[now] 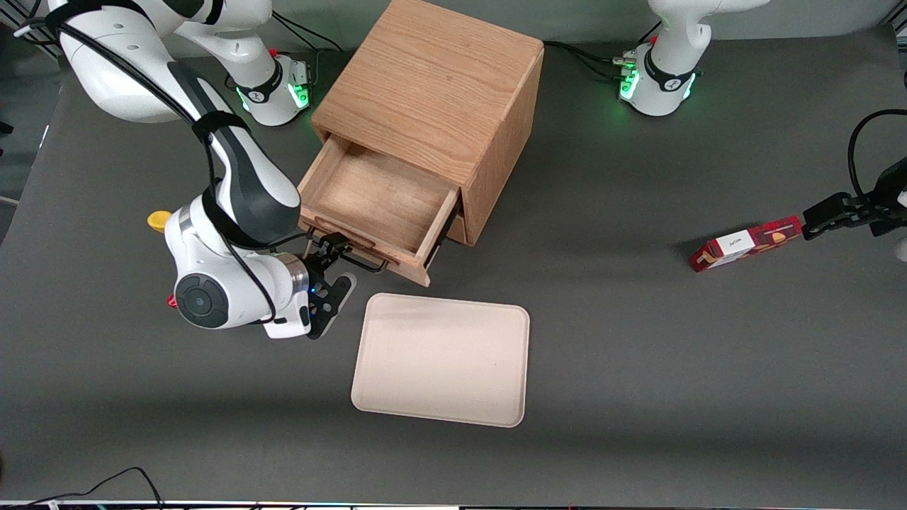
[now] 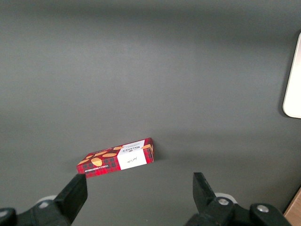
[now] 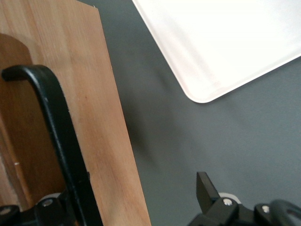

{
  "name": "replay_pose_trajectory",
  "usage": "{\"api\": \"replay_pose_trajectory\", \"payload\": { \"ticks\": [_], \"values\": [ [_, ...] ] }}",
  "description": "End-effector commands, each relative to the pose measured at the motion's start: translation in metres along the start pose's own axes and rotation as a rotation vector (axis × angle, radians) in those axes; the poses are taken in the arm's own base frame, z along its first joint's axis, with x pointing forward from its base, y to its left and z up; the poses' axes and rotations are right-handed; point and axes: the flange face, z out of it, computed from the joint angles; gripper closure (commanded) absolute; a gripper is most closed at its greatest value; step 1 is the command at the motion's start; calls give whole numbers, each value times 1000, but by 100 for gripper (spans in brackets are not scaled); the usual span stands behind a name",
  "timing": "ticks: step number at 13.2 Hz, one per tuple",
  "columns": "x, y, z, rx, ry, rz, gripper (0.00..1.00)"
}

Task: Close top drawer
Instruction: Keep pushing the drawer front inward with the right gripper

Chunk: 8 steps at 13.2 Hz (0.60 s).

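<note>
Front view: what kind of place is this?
Likely a robot lab tabletop: dark mat, oak cabinet with its top drawer open, a beige tray and a biscuit box. The gripper, fingers open, sits at the drawer handle.

Gripper (image 1: 339,273) at top drawer (image 1: 375,205) front; tray (image 1: 443,359) just beside.

Claw (image 3: 141,207) spread open, one finger (image 3: 207,190) over the grey surface (image 3: 188,141). Black wire handle (image 3: 56,136) crosses the oak front of the top drawer (image 3: 89,94). Cream tray (image 3: 221,42) corner lies near the drawer.
</note>
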Motion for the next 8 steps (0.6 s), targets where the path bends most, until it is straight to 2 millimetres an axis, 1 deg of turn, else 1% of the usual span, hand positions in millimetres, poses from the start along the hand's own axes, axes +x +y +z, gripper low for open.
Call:
{"api": "replay_pose_trajectory", "payload": {
  "ticks": [1, 3, 4, 7, 8],
  "values": [
    [-6, -20, 4, -24, -18, 22, 0],
    [-5, -27, 11, -28, -20, 31, 0],
    [-4, -35, 15, -31, -18, 28, 0],
    [-8, -44, 22, -34, -34, 27, 0],
    [-7, -52, 25, -30, -41, 17, 0]
  ]
}}
